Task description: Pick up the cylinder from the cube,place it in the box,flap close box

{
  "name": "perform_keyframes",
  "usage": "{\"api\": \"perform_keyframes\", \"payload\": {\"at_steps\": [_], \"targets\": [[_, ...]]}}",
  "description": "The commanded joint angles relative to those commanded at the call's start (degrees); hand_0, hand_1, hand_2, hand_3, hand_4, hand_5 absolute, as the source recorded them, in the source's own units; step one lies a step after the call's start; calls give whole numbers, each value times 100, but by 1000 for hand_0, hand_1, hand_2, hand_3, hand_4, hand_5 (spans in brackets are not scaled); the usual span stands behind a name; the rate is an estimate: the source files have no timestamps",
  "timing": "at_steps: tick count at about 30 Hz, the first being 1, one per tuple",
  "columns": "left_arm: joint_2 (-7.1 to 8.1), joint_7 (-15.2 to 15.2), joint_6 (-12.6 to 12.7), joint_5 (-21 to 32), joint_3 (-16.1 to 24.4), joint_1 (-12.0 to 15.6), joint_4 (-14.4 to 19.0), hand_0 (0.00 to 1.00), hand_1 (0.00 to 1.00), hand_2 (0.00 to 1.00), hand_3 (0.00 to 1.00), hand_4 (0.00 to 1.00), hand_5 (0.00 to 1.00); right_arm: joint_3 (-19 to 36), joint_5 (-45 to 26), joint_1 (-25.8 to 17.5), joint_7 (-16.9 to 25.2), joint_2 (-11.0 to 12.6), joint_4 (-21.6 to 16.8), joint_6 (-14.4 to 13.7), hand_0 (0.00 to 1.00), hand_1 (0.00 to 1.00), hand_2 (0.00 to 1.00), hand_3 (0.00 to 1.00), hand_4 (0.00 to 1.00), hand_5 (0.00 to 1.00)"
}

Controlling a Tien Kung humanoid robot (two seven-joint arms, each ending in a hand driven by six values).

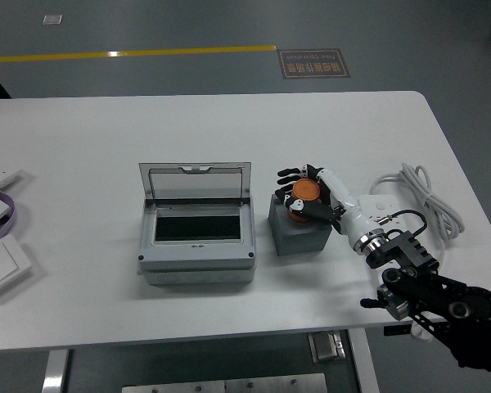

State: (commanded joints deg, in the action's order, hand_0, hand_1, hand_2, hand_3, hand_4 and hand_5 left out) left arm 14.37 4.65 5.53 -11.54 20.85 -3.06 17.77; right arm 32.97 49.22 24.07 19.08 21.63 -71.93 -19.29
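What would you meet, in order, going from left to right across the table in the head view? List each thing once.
White switch plates at the left edge → open grey box → grey cube with the orange cylinder on top, the right hand closed around it → white coiled cable.

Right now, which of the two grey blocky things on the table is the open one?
The larger grey box on the left: its clear lid stands raised. The small grey cube beside it is solid, carrying the orange cylinder.
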Motion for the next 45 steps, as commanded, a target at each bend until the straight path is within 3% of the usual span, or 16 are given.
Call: {"api": "perform_keyframes", "payload": {"at_steps": [16,17,22,23,28,29,34,35,40,41,45], "targets": [[-10,-7,6,-3,6,-6,-5,609,634,612,619,721,196,-20,-19,9,-17,-10,18,22,595,603,591,613,710,203],[-10,-7,7,0,3,-5,-6,609,634,612,619,721,196,-17,-16,7,-23,-12,19,32,592,608,599,635,484,90],[-8,-9,8,3,2,-9,-8,609,634,612,619,721,196,-13,4,5,-55,-17,20,76,592,608,599,635,484,90],[-7,-9,8,5,1,-9,-9,609,633,612,619,720,195,-13,7,6,-59,-17,19,80,671,629,583,607,379,2],[-6,-10,10,13,-8,-9,-10,609,633,612,619,720,195,-19,25,14,-89,-18,9,83,671,629,583,607,379,2],[-6,-10,10,15,-9,-8,-11,609,633,612,619,720,195,-20,28,16,-92,-19,6,77,674,598,545,541,159,2],[-8,-11,10,21,-17,-7,-12,609,633,612,619,720,195,-26,51,29,-125,-25,-4,37,674,598,545,541,159,2],[-8,-12,10,23,-18,-6,-12,609,633,612,619,721,195,-26,57,31,-129,-27,-6,25,614,554,503,450,3,2],[-12,-12,11,34,-29,-3,-14,609,633,612,619,721,195,-36,70,62,-115,-33,-2,-53,614,554,503,450,3,2],[-12,-12,11,37,-33,-1,-14,608,633,612,619,721,194,-38,73,76,-108,-35,4,-72,474,423,412,315,97,2],[-13,-11,12,43,-35,0,-15,608,633,612,619,721,194,-22,76,120,-74,-48,9,-136,474,423,412,315,97,2]]}}
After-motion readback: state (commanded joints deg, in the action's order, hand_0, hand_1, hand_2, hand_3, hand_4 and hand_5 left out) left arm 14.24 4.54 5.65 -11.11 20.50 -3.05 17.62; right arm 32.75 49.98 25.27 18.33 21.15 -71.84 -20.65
